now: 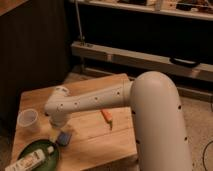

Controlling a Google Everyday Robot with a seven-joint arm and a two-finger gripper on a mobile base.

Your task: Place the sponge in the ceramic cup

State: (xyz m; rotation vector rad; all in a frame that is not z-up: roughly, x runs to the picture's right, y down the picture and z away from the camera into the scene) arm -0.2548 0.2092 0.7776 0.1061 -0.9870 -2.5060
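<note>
A small, pale, translucent round ceramic cup (27, 120) stands at the left edge of a light wooden table (95, 145). Nearer lies a round green plate (42, 150) with a white bottle (27, 161) on its side. The gripper (54, 133) points down at the plate's far right rim, fingers spread, holding nothing. The small flat blue sponge (64, 138) lies on the tabletop just right of it (contact unclear). The white perforated arm (95, 100) reaches leftward from the right, wrist bent down. A thin orange stick (107, 116) lies mid-table.
</note>
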